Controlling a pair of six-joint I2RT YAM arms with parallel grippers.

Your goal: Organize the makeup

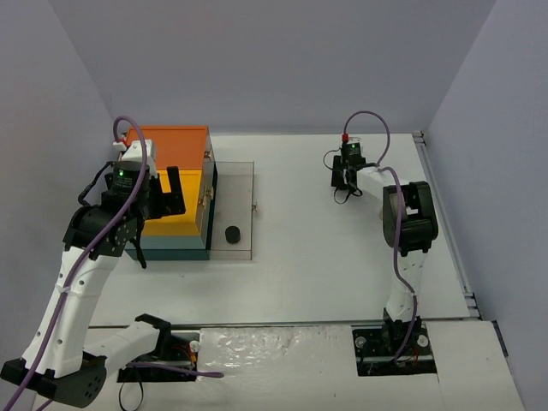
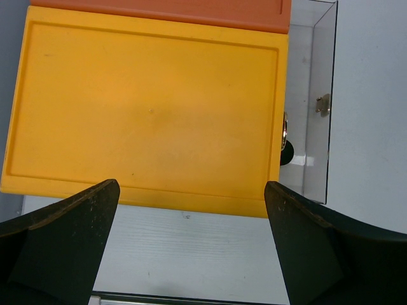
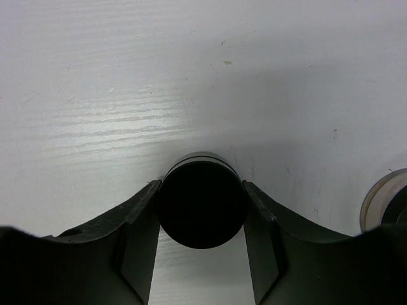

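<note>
The left arm rises closest to the overhead camera. Its left gripper [image 2: 191,190] is spread wide and empty above the yellow lid of the orange-and-teal box [image 1: 175,171], at the left of the white table [image 1: 325,257]. Just right of the box sits a clear tray [image 1: 240,184] with one small black jar [image 1: 231,233] in its near part. Far to the right, the right gripper [image 3: 200,187] is clamped on a round black jar [image 3: 202,206], a finger on each side.

The jar's wall is round and smooth, so a centred grip and a straight lift before crossing to the tray would likely serve best. It should also steer clear of the pale-rimmed round item [image 3: 385,203] just beside it.

That item is cut off at the frame edge. Whether the gripped jar touches the table cannot be told, and the overhead view hides it under the gripper.
</note>
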